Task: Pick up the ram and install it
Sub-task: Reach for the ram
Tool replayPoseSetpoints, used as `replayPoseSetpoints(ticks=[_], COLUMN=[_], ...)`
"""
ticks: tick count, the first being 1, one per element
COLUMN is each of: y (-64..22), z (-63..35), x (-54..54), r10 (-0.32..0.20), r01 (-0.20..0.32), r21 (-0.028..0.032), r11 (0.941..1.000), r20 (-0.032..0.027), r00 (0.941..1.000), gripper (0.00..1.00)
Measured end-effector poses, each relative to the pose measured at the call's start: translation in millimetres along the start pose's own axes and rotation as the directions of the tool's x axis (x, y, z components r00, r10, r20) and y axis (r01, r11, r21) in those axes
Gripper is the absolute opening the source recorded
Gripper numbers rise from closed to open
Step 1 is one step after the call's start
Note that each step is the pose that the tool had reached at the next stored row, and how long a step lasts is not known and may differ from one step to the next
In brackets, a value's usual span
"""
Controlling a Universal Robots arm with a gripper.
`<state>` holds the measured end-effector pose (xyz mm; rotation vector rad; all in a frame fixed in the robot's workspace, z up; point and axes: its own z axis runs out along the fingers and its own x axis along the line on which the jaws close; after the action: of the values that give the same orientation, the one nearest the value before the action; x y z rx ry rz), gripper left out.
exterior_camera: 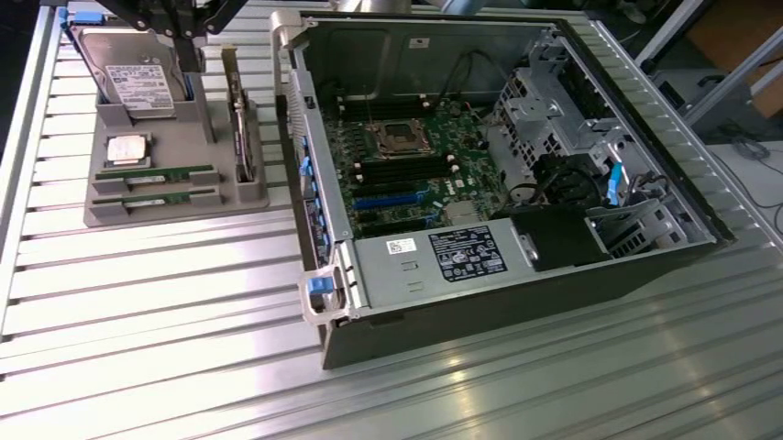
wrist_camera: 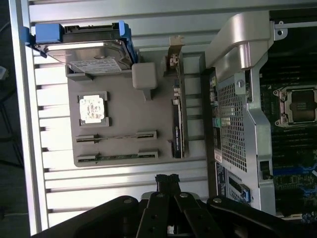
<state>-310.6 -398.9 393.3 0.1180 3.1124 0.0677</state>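
Two thin green ram sticks lie in slots at the front of the grey holder tray (exterior_camera: 171,147): one ram stick (exterior_camera: 156,171) behind, the other ram stick (exterior_camera: 156,195) in front. In the wrist view they appear as the ram stick (wrist_camera: 116,136) and the second ram stick (wrist_camera: 119,155). My gripper (exterior_camera: 187,62) hangs above the back of the tray, near the hard drive, well apart from both sticks. Seen from the wrist, the gripper (wrist_camera: 167,179) has its black fingertips pressed together, with nothing between them.
The tray also carries a hard drive (exterior_camera: 132,73) in blue brackets, a square silver CPU (exterior_camera: 128,147) and an upright card (exterior_camera: 241,128) with a metal bracket. At the exterior view's right stands the open computer case (exterior_camera: 490,156), its motherboard (exterior_camera: 398,170) showing black memory slots.
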Motion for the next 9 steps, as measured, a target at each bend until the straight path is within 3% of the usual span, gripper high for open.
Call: replayPoseSetpoints(ticks=[9], y=[-0.7], z=[-0.3], x=[10.0], r10=[0.000], r01=[0.000], r21=[0.0001], r11=[1.0000], r20=[-0.0001], r00=[1.0000], gripper=[0.11])
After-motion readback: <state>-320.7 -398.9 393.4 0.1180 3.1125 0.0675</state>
